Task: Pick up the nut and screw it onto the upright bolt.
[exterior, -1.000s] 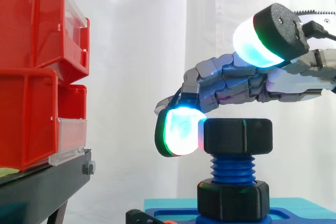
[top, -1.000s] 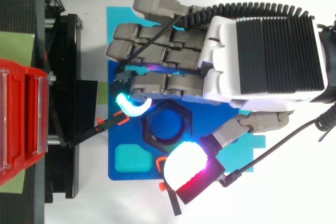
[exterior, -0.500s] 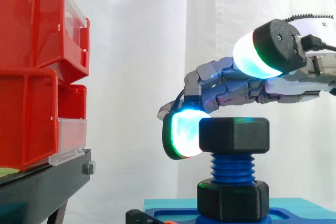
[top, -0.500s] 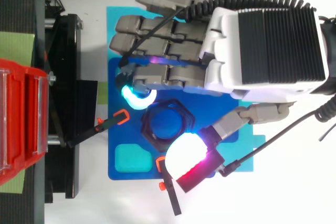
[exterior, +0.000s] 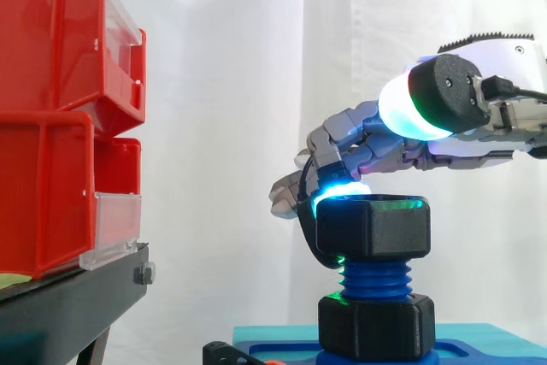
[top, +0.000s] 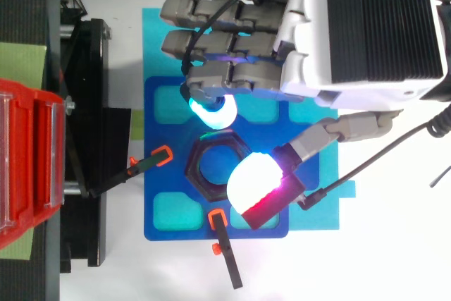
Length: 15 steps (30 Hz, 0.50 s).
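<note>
Two glowing pads of my hand (top: 359, 40) stand near the nut (exterior: 372, 228) without clamping it, thumb and fingers apart. Side view: the fingers are bent downward, and one cyan fingertip pad (top: 211, 113) sits at the nut's upper rim on the side away from the camera; contact there cannot be confirmed. The thumb pad (exterior: 410, 108) is raised well above the nut. In the top view it overlaps the nut's right edge. Nut: black, hexagonal, level, seated on the upright blue bolt (exterior: 374, 278) with several threads exposed beneath it. Below the threads is a black hexagonal collar (exterior: 372, 326) at the bolt's foot. The bolt rises from about the middle of the blue plate (top: 169, 234), which lies on a cyan mat (top: 151, 33). Two black clamps (top: 227, 255) with orange tips reach onto the plate, one at its left edge, one at its lower edge. Left of the plate, well apart from the hand, stacked red bins (exterior: 51, 126) rest on a black stand (exterior: 68, 305). Behind everything hangs a white curtain (exterior: 222, 83).
</note>
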Motion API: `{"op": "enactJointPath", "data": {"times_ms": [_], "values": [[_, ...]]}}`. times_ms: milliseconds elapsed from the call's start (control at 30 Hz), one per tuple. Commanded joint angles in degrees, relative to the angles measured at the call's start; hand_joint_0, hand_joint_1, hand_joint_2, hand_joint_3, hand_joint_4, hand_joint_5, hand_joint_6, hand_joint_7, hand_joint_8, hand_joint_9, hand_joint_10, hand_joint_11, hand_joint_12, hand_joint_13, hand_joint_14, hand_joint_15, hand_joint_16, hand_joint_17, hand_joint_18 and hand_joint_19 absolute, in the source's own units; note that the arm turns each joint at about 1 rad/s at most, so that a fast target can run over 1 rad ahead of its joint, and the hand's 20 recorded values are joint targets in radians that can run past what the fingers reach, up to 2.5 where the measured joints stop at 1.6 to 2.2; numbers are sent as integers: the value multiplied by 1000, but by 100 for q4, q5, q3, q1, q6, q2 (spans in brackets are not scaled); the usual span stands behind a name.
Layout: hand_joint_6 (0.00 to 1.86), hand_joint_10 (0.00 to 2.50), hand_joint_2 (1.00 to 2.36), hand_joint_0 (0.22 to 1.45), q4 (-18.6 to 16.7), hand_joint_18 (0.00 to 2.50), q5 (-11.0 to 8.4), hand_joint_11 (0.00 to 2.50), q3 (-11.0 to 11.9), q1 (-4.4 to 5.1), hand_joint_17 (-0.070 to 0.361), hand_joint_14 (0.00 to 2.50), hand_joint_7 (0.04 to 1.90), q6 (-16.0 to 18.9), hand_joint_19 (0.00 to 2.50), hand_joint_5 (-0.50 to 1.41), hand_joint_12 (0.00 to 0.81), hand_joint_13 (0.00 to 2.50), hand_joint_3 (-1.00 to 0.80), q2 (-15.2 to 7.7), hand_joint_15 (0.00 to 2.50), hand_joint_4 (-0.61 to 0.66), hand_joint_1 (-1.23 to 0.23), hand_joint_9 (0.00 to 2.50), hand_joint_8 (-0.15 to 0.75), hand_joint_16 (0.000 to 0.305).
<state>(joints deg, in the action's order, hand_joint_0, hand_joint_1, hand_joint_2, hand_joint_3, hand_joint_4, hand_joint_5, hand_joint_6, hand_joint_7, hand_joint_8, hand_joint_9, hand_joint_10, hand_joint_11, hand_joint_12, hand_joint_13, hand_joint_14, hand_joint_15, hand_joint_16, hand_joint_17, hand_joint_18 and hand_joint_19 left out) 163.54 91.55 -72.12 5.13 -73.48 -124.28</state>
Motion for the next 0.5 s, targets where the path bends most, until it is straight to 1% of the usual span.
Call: {"op": "enactJointPath", "data": {"times_ms": [0,33,67,100,167,200,233,267,300,333,367,400,467], "values": [[538,0,1000,498,-15,0,64,0,5,-65,110,0,1345,-78,0,-29,336,254,-500,0,0,202,-103,660,296,49],[512,0,1000,499,-15,0,73,0,5,-74,110,0,1384,-96,0,-25,335,254,-500,0,0,208,-102,685,297,49],[501,0,1000,500,-15,0,73,0,5,-83,109,0,1349,-96,0,-38,335,254,-500,0,0,214,-99,690,294,48],[503,0,1000,497,-24,0,82,0,5,-91,110,0,1246,-96,0,-61,335,254,-500,9,0,216,-94,693,287,49],[504,0,1000,493,12,0,144,0,75,-127,111,0,1157,-96,0,-82,339,239,-500,0,0,238,-92,679,278,49],[504,0,1000,493,12,0,179,0,119,-135,111,0,1113,-96,0,-94,338,230,-500,0,0,241,-92,658,274,50],[504,0,1000,490,38,0,249,0,251,-144,115,0,1055,-105,0,-105,341,221,-500,9,0,248,-94,653,274,51],[504,0,1000,489,82,0,302,0,313,-162,115,0,1016,-105,0,-113,341,216,-500,18,0,250,-95,646,275,51],[504,0,1000,485,319,0,460,0,453,-179,118,0,946,-140,0,-126,345,196,-500,18,0,244,-94,610,262,52],[503,0,1000,482,319,0,460,0,453,-179,119,0,891,-140,0,-140,347,186,-500,18,0,224,-90,599,263,53],[503,0,1000,480,442,0,521,0,506,-197,120,0,881,-157,0,-140,347,185,-500,18,0,222,-89,599,263,53],[503,0,1000,476,794,0,627,0,647,-223,123,0,817,-201,0,-155,353,168,-500,18,0,203,-84,567,258,55],[502,0,1000,472,1084,0,636,0,743,-232,125,0,752,-210,0,-170,356,139,-500,18,0,184,-77,522,253,55]]}}
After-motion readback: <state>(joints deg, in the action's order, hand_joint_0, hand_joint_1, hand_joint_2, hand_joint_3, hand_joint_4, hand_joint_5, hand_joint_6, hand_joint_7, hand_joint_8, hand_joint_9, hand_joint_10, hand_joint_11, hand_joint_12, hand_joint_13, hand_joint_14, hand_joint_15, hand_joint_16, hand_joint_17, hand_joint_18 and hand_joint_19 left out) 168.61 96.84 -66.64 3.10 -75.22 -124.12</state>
